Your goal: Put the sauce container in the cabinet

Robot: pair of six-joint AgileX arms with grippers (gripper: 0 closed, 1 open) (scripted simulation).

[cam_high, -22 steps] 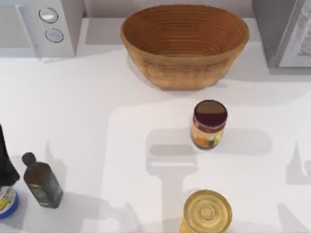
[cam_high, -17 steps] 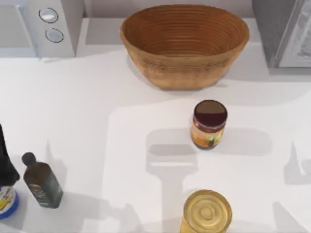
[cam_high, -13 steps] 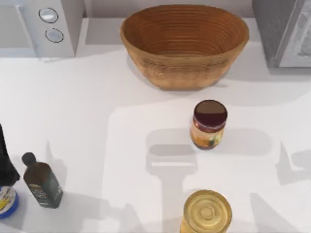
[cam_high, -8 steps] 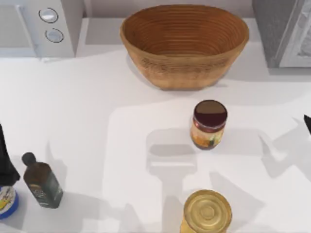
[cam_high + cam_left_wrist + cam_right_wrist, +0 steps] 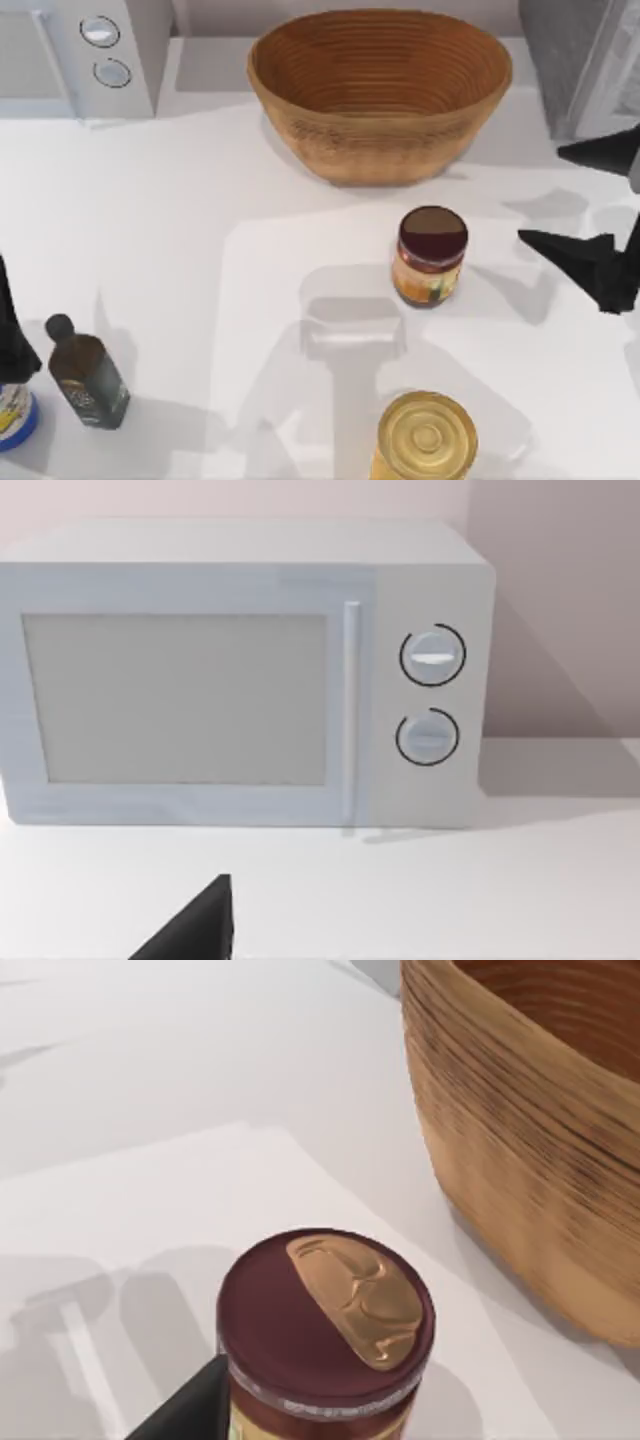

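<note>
The sauce container, a small glass jar with a dark maroon lid and an orange-yellow label, stands upright on the white table just right of centre. My right gripper hovers open to its right, fingertips pointing at the jar with a gap between them and it. From the right wrist, the jar sits close below, one dark finger beside it. The grey cabinet stands at the back right corner. My left arm is parked at the left edge.
A large woven basket stands right behind the jar. A gold-lidded jar is at the front edge, a dark bottle at front left beside a blue-rimmed tub. A white microwave fills the back left.
My right gripper has come in from the right edge of the table toward the jar, fingers spread. The jar and the left arm have not moved.
</note>
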